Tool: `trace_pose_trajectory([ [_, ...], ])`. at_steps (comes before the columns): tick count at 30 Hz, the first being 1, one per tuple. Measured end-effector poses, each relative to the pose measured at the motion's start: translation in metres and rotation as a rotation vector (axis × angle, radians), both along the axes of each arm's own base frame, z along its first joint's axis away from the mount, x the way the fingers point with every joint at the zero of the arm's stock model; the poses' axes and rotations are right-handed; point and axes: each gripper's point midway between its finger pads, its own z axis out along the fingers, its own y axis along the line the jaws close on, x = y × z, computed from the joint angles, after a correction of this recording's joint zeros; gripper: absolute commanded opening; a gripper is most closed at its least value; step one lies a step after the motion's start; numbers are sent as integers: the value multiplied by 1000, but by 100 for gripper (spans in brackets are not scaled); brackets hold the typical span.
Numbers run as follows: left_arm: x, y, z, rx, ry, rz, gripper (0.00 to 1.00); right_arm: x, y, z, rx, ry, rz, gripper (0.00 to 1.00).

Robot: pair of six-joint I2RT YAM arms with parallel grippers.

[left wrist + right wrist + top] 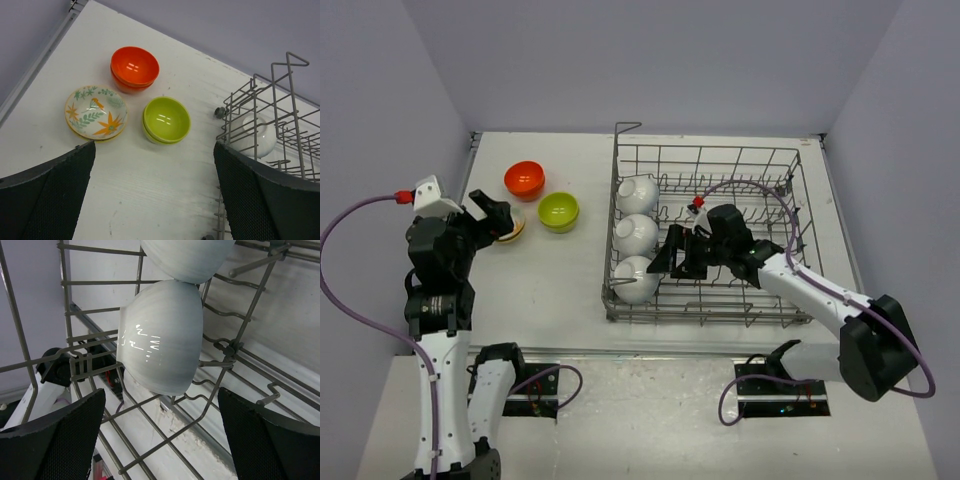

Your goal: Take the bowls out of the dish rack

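Three white bowls stand on edge in the left column of the grey wire dish rack (705, 316): the far one (638, 192), the middle one (636, 233) and the near one (637, 278). My right gripper (675, 255) is inside the rack, pointing left, open, just short of a white bowl (160, 340); nothing is between its fingers (60, 435). On the table to the left are orange bowls (134, 66), green bowls (166, 118) and a patterned bowl (96, 111). My left gripper (154, 150) hovers open and empty near the patterned bowl.
The rack's upright tines and side wires (90, 365) surround the right gripper closely. A taller corner post (620, 130) rises at the rack's far left corner. In the left wrist view the rack's far left corner (235, 112) lies right of the green bowls. Walls close the table on three sides.
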Motion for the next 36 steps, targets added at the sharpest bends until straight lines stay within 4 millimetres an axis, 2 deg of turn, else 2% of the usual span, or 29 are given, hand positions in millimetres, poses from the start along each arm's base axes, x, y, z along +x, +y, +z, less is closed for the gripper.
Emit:
trace_pose_trajectory([
  [9,2,2,-46,-11,96,9,100,-13,7,-2,21,40,5,93],
  [14,2,4,-62,-11,126,20,100,-13,12,-5,32,67,7,93],
  [24,-1,6,-59,-5,102,30,100,-9,18,-8,56,136,-32,92],
  [36,-2,6,-60,-3,100,32,100,-17,32,-6,129,220,19,90],
])
